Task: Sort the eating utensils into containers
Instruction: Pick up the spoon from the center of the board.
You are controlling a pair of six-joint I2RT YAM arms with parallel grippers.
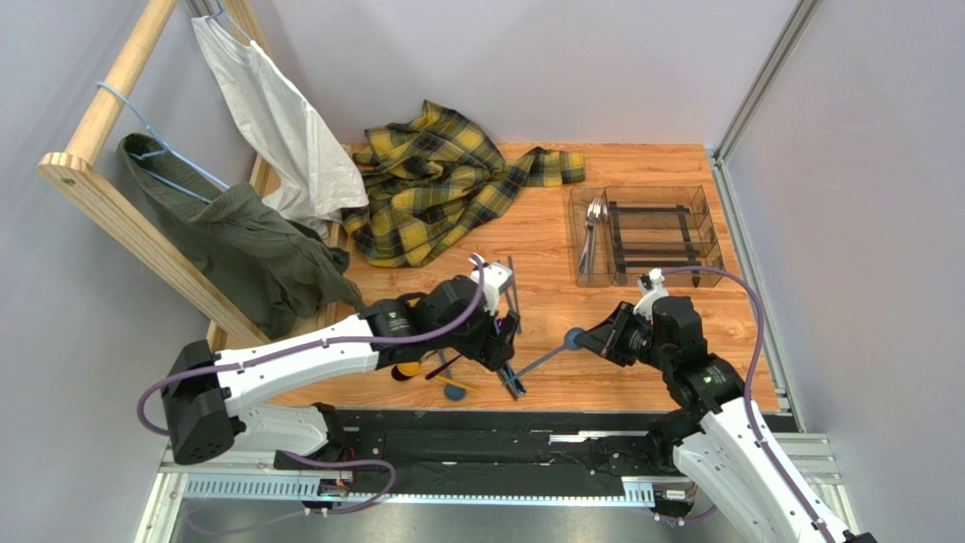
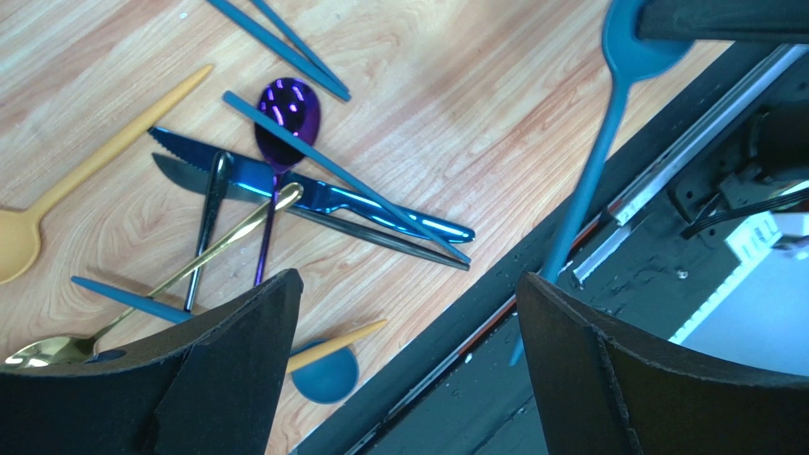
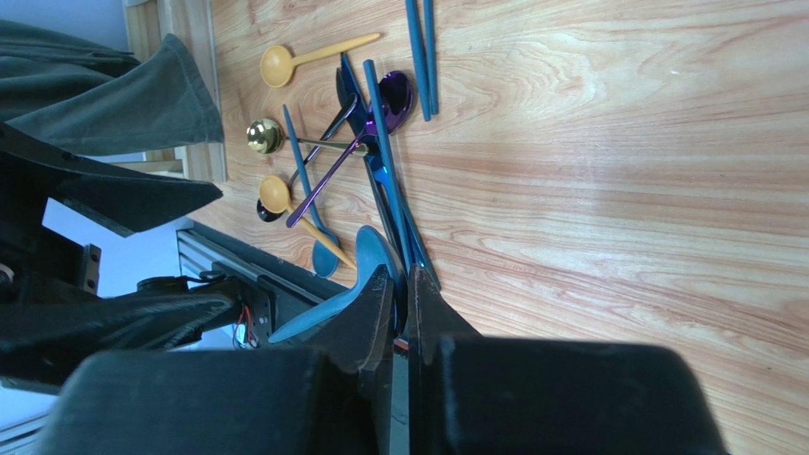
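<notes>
I am clamping my right gripper (image 3: 399, 280) shut on the bowl end of a teal spoon (image 2: 595, 161), holding it over the near edge of the table (image 1: 544, 283). My left gripper (image 2: 408, 284) is hanging with its jaws spread wide, gripping nothing, above the pile of cutlery (image 2: 285, 190) at near centre. The tray (image 1: 702, 243) is sitting far right, well apart, with silver pieces (image 1: 590, 232) lying in its left compartment. I am judging the sort as barely begun: the spoon is awaiting transfer to the tray, and the pile is awaiting sorting.
</notes>
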